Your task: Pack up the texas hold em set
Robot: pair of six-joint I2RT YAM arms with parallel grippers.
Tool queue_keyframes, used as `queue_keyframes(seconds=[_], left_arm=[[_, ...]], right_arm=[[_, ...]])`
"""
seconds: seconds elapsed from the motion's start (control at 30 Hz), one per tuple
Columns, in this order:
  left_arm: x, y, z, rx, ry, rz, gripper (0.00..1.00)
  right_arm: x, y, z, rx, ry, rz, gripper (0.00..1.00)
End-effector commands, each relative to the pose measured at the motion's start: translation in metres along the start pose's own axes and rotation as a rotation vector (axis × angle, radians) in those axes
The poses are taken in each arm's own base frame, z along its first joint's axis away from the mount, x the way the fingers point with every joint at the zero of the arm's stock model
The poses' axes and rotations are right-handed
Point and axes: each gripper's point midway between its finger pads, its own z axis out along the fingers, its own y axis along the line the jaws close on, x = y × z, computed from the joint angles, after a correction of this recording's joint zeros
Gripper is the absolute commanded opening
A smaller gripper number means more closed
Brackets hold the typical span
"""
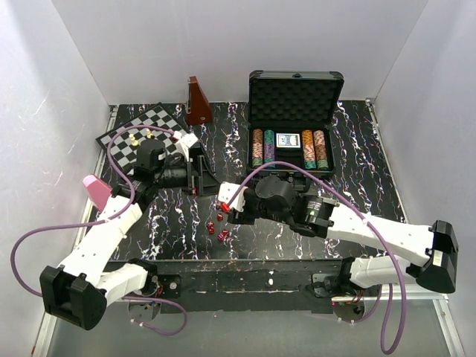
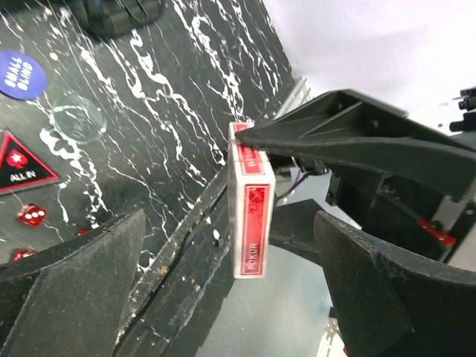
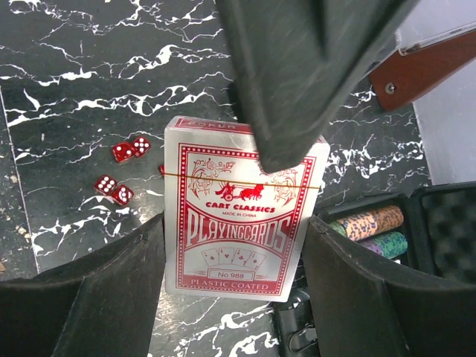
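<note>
Left gripper [image 2: 227,223]: fingers spread wide, gripping nothing, close by card deck. Card deck [image 3: 238,245]: front-centre of table, seemingly lifted, red dice [image 3: 123,151] lying near. Pinched at long edges by right gripper [image 3: 235,223], jaws wide on it. Likely light, stiff box. Glossy wrap looks slippery, so hold edges squarely or it may twist. Black case [image 1: 295,97] open behind and right, chip rows [image 1: 256,147] inside.

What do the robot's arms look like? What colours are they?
Both the left arm and the right arm have smooth white shells with chunky black joints. A thin purple cable loops beside each one. The jaws are wide, matte black wedges with a rough surface, and there is no writing on them that I can make out.
</note>
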Motion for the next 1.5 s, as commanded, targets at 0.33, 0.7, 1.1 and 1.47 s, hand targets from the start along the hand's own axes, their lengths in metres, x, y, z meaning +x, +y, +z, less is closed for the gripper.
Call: queue_keyframes(seconds=[0.33,0.7,1.1,1.47], left_arm=[[0.02,-0.011,0.023,0.124,0.111,-0.057,0.71],[0.01,-0.011,0.028,0.108,0.074,-0.014,0.0],[-0.063,-0.02,0.0,0.007,-0.297,0.108,0.0],[-0.076,-0.073,-0.016,0.231,-0.372,0.229,0.0]], right_arm=[[-0.05,-0.026,-0.016,0.125,-0.14,-0.045,0.14],[-0.044,-0.045,-0.017,0.259,-0.121,0.052,0.59],[-0.055,-0.103,-0.086,0.296,-0.445,0.556,0.82],[-0.06,-0.118,-0.106,0.03,-0.596,1.032,0.82]])
